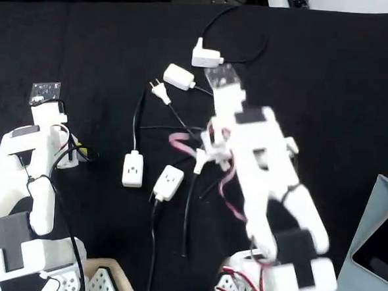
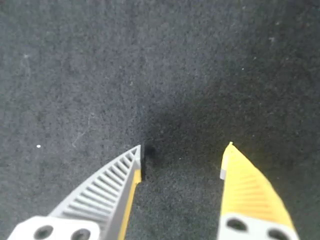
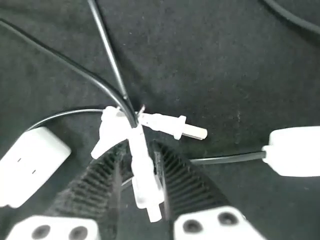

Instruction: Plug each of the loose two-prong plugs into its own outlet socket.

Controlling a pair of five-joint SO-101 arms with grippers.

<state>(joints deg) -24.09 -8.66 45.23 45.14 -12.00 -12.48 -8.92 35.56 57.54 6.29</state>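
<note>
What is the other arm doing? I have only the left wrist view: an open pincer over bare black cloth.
Observer: The right pincer holds a white plastic two-prong plug.
Operator: Any sockets free?
Observer: Two white plastic outlet sockets lie face up, side by side, nothing plugged in.
Operator: Other loose plugs?
Observer: One more white two-prong plug lies unplugged beyond those sockets.

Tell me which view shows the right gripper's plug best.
The right wrist view: the plug lies close between the fingers. The high view has it small by the arm; the left wrist view faces cloth.
</note>
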